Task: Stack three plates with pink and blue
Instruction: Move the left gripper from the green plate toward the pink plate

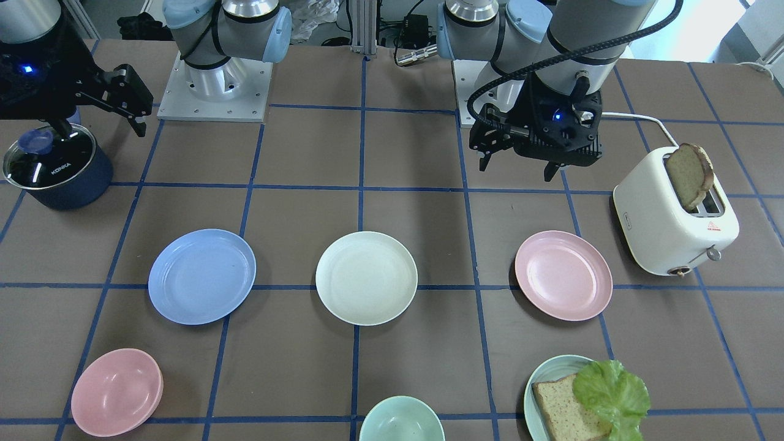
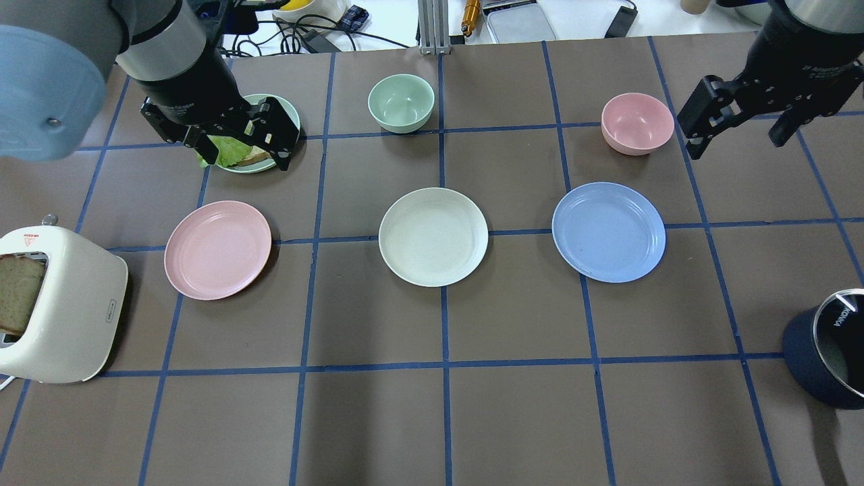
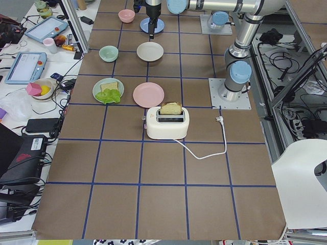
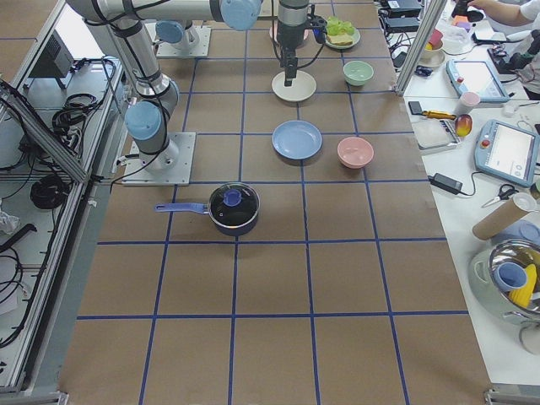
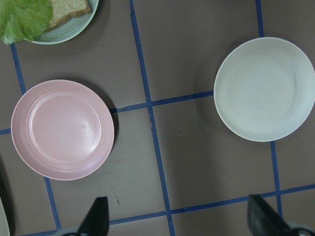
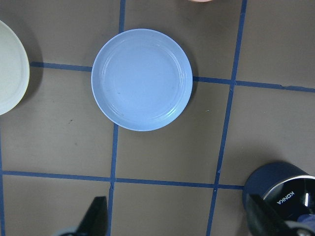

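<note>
Three equal plates lie flat in a row, apart from each other: the pink plate (image 2: 217,249), the cream-white plate (image 2: 433,236) in the middle, and the light blue plate (image 2: 608,231). My left gripper (image 2: 236,145) is open and empty, held high beyond the pink plate; its wrist view shows the pink plate (image 5: 62,129) and the cream-white plate (image 5: 264,89) below. My right gripper (image 2: 736,131) is open and empty, high beyond and to the right of the blue plate, which shows in its wrist view (image 6: 141,79).
A white toaster (image 2: 57,304) with a bread slice stands left of the pink plate. A teal plate (image 1: 542,380) holds bread and lettuce. A green bowl (image 2: 401,102) and a pink bowl (image 2: 637,123) sit at the far side. A navy lidded pot (image 2: 827,347) stands at the right edge.
</note>
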